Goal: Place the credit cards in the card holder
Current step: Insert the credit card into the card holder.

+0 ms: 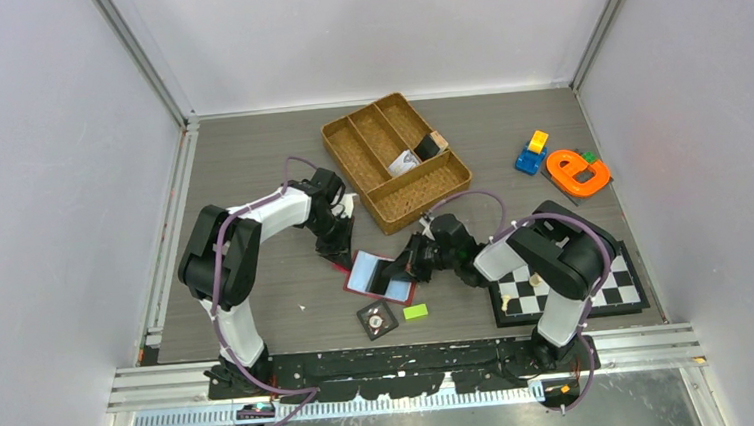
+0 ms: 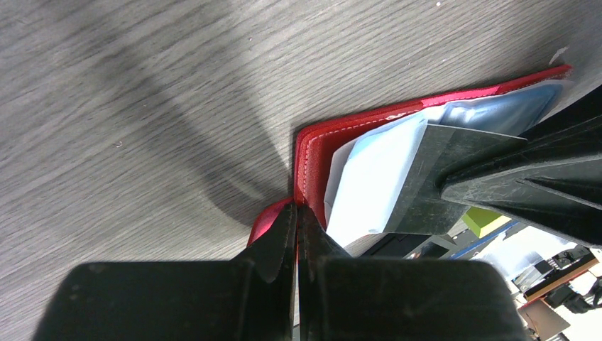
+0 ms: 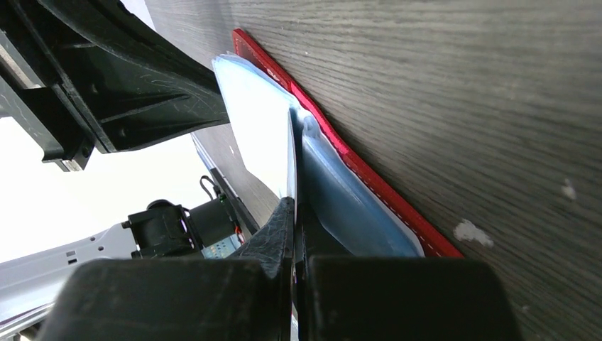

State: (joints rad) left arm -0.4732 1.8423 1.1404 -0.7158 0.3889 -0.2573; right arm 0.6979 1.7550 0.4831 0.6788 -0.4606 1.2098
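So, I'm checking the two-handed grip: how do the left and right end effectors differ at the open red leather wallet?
The left end effector is shut on the red leather wallet's edge; the right end effector is shut on a thin black card at the wallet's inner pocket. The left reaches in from the wallet's far left, the right from its right. Both sit low over the grey wood-grain table.

Overhead, wrist close-ups; common card holder [image 2: 316, 145]

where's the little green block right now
In the top view, the green block sits low centre, just right of the black dial tile and below the red wallet.
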